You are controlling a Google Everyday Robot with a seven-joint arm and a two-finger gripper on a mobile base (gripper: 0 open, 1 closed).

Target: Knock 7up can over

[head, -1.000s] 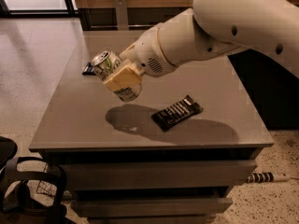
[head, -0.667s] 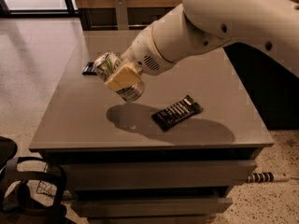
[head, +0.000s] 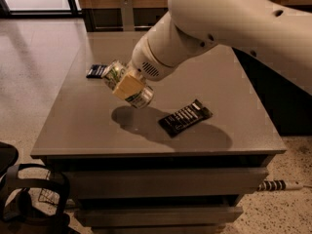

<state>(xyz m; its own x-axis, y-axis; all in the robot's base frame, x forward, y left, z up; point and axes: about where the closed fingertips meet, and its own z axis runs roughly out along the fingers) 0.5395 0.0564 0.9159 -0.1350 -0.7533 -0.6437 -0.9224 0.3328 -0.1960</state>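
The 7up can, whitish-silver with green lettering, is tilted steeply on its side, its top pointing up-left, over the left middle of the grey table. It hangs just above the tabletop and casts a shadow below it. My gripper at the end of the white arm is shut on the can, with a tan finger pad lying across its body. The can's lower end shows at the pad's lower right.
A flat black snack-bar wrapper lies right of the can near the table's middle front. A flat dark blue packet lies at the table's left edge behind the can. Drawers sit under the tabletop. A black frame stands on the floor at lower left.
The arm's upper part has swung left and slightly lower in view. The gripper and the tilted can have shifted slightly down and right, still held together.
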